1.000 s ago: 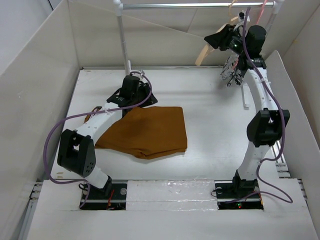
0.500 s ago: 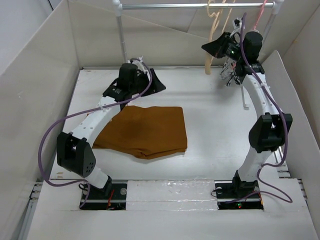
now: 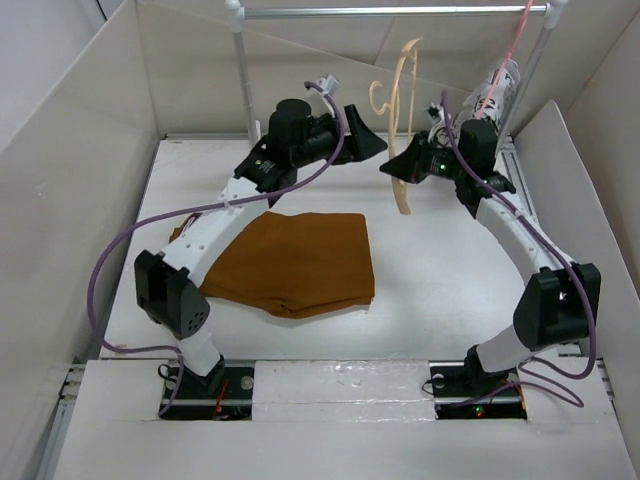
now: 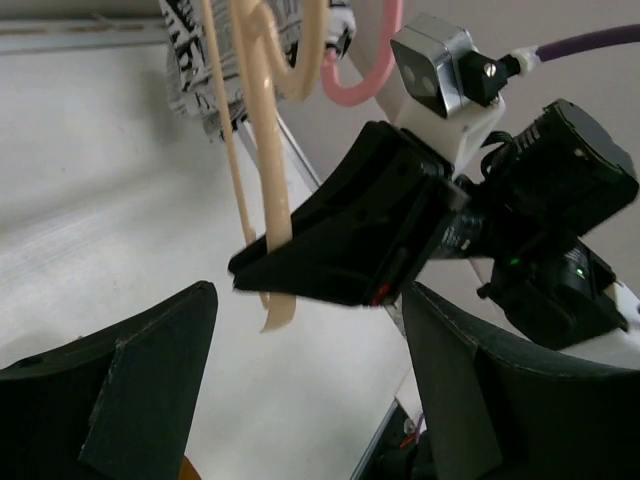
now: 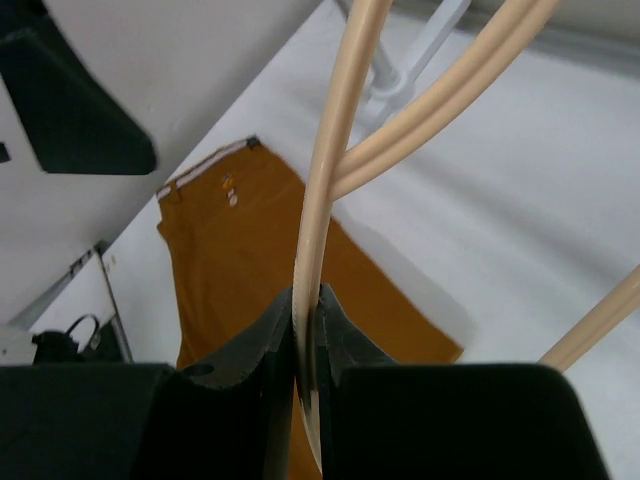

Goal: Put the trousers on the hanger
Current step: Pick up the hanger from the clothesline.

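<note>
Trousers (image 3: 295,262) lie folded on the worktop (image 3: 440,260), not yet on the hanger (image 3: 401,200), which the right gripper (image 3: 400,170) clamps in mid-air near the open, empty left gripper (image 3: 372,140), so all the draping is left.

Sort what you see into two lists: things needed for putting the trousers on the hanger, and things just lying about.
For the job:
trousers, lying flat
wooden hanger, clamped in the right hand
left hand, open, close beside the hanger

Just about:
pink hanger
patterned cloth by it
rail overhead
</note>
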`<state>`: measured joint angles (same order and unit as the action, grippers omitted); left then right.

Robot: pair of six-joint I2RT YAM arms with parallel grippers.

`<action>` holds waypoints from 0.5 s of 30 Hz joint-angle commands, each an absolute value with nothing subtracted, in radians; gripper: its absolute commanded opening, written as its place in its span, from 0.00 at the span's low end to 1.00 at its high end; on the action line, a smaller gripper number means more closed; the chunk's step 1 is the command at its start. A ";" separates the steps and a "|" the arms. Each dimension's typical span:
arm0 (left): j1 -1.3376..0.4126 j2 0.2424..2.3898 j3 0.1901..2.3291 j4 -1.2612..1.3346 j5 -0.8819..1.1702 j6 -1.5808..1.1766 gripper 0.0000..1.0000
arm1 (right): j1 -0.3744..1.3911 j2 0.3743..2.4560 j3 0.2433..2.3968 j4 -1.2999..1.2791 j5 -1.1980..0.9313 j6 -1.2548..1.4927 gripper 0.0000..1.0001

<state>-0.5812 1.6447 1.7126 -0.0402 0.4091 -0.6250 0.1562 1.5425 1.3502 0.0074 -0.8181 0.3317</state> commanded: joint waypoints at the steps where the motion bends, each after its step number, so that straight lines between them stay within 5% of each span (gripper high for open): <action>1: -0.641 1.700 1.740 0.018 0.350 -0.609 0.71 | 0.215 1.476 1.248 0.026 -0.804 0.273 0.00; 8: -0.684 1.758 1.733 0.011 0.158 -0.571 0.70 | 0.272 1.445 1.164 0.049 -0.790 0.305 0.00; 15: -0.715 1.784 1.681 0.009 0.011 -0.563 0.56 | 0.304 1.387 1.079 0.005 -0.761 0.304 0.00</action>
